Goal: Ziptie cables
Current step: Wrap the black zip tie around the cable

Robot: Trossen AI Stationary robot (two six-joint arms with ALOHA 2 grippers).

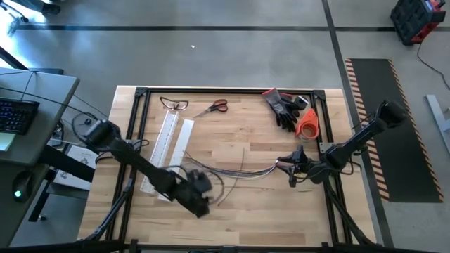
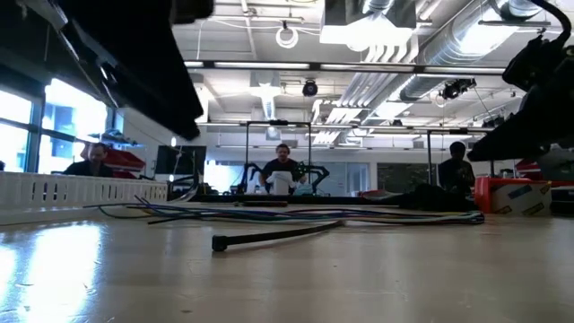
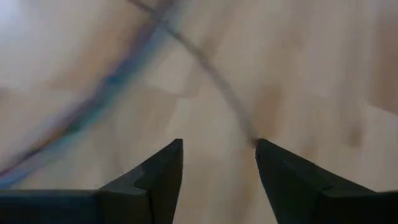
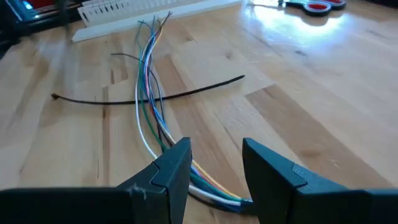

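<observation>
Bundle of thin cables [image 1: 239, 171], grey, blue, green and white, lying flat near the middle of the wooden table [image 1: 239, 130], running from the right gripper [image 1: 292, 169] toward the left arm, loose ends fanned out at the far end [image 4: 155, 22] close to the white slotted bar [image 1: 169, 144]. Black zip tie [image 4: 149, 96] laid unfastened across the bundle in the right wrist view, not looped around it; seen in the low view as a dark strip [image 2: 269, 236] resting on the table in front of the wires. Right gripper low over the near end of the bundle, fingers [image 4: 174, 168] partly spread with a clear gap, wires passing beneath and between them; whether pinched or merely straddled cannot be told. Left gripper [image 3: 217, 155] over bare wood at the opposite end of the bundle, near the front left of the table, fingers apart and holding nothing, blurred wires and a dark strand crossing the surface ahead. Along the rear edge: clear safety glasses [image 1: 174, 105], red-handled scissors [image 1: 213, 107], black gloves [image 1: 283, 107] and an orange roll [image 1: 307, 124]. Beyond the table in the low view: a workshop with seated and standing people [image 2: 283, 170].
</observation>
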